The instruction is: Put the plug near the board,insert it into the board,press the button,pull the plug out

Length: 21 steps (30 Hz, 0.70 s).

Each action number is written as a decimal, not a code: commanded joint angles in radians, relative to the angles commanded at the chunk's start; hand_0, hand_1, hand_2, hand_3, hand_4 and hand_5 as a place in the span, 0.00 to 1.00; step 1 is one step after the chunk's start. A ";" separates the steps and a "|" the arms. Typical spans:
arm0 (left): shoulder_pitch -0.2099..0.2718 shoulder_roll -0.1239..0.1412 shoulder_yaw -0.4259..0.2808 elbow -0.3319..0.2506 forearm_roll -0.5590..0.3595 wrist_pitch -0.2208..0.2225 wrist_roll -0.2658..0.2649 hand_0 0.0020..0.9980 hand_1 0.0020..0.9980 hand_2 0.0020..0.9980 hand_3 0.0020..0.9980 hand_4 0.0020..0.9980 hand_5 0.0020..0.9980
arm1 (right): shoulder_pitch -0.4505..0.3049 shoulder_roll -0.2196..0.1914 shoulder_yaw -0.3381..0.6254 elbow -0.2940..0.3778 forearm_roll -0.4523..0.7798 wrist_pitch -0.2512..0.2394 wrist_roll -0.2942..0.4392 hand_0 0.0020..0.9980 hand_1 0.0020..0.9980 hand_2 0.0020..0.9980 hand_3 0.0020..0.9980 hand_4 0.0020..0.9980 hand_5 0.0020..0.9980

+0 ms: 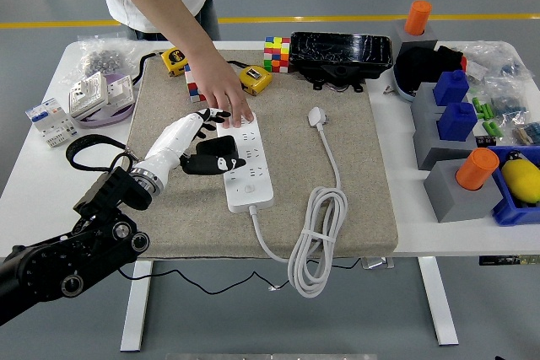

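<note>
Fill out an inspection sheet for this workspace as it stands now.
Surface: white table with a beige mat on top.
Job's things: power strip flat on the mat; black plug at its left edge.
Clutter: colour cubes, tape measures, black case, blue and grey blocks.
Hands: left hand over the strip's left edge, fingers spread; right hand not in view. A person's hand rests on the strip's far end.
Cables: white cord coiled at the near edge.
Surroundings: grey floor, yellow line.
</note>
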 joint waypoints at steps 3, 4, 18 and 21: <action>-0.011 -0.009 0.007 0.028 0.001 0.005 -0.004 0.55 0.67 0.73 0.78 1.00 0.32 | 0.000 0.000 0.000 0.000 0.000 0.000 0.000 0.68 0.69 0.70 0.60 0.94 0.53; -0.014 -0.012 0.009 0.035 0.000 0.006 -0.005 0.55 0.67 0.73 0.78 1.00 0.32 | 0.000 0.000 0.000 0.000 0.000 0.000 0.000 0.68 0.69 0.70 0.60 0.94 0.53; -0.042 -0.034 0.037 0.111 -0.005 0.000 0.002 0.59 0.65 0.64 0.58 0.85 0.22 | -0.006 0.001 -0.001 0.000 0.000 0.000 0.000 0.68 0.69 0.70 0.60 0.94 0.53; -0.045 -0.037 0.040 0.122 -0.009 0.001 0.001 0.59 0.65 0.64 0.58 0.85 0.22 | -0.006 0.002 0.000 0.000 -0.001 0.000 0.000 0.68 0.69 0.70 0.60 0.94 0.53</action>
